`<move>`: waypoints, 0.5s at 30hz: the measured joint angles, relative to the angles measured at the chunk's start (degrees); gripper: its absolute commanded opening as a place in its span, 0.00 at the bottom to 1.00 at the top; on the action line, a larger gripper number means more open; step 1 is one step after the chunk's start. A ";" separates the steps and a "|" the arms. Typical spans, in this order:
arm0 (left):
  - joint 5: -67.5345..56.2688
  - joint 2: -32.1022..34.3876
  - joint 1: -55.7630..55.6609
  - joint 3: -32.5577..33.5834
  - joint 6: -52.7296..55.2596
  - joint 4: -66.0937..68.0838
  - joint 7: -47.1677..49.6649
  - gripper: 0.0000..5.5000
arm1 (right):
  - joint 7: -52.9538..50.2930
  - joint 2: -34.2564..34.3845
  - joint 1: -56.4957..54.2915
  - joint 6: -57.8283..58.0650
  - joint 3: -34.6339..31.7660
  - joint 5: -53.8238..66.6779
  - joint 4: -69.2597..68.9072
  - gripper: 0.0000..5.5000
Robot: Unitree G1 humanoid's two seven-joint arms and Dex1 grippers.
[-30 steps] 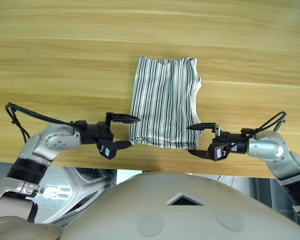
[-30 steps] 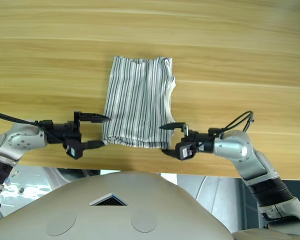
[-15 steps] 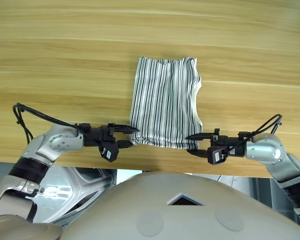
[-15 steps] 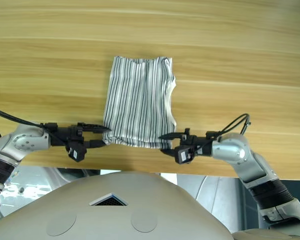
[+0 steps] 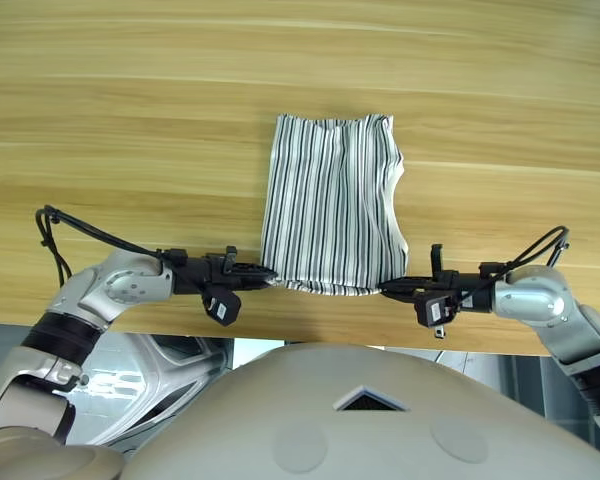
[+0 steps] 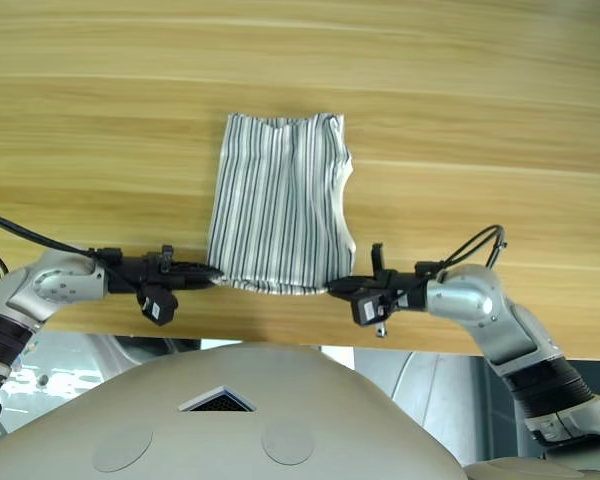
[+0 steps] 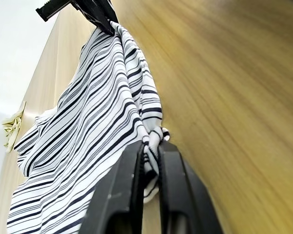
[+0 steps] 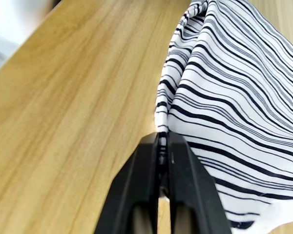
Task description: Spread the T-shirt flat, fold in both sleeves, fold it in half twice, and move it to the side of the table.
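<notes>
the striped t-shirt (image 5: 330,205) lies on the wooden surface (image 5: 130,120) as a narrow oblong, its long sides running away from the robot and its sleeves already turned in. a curved white edge shows along the t-shirt's right side. the bare surface spreads out on every side of the t-shirt, and its near rim runs just past the t-shirt's near hem.

the left gripper (image 5: 268,277) sits at the t-shirt's near left corner, fingers pressed together with a bunched fold of striped cloth pinched between them. the left wrist view shows the fabric squeezed in the narrow slot between the two dark fingers (image 7: 129,170), low over the wood.

the right gripper (image 5: 388,288) is at the t-shirt's near right corner, likewise clamped on the cloth. the right wrist view shows its fingers (image 8: 149,161) closed on a thin edge of the hem, with the stripes fanning up and away from the pinch.

between the two held corners the t-shirt's near hem sags slightly.
</notes>
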 measured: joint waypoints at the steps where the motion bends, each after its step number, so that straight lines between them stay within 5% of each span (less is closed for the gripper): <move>1: 0.00 0.00 -0.07 -0.04 0.00 0.00 0.00 0.04 | 0.00 0.01 -0.07 0.03 0.00 -0.04 0.01 0.01; 11: -3.98 0.81 -0.43 -0.17 2.57 -1.33 -1.92 0.03 | 1.01 -2.42 1.09 -0.10 -2.65 4.84 -4.50 0.01; 15: -13.11 6.36 0.34 0.68 3.77 -6.43 -5.56 0.03 | 2.18 -5.45 3.56 -0.74 -7.07 11.17 -10.17 0.01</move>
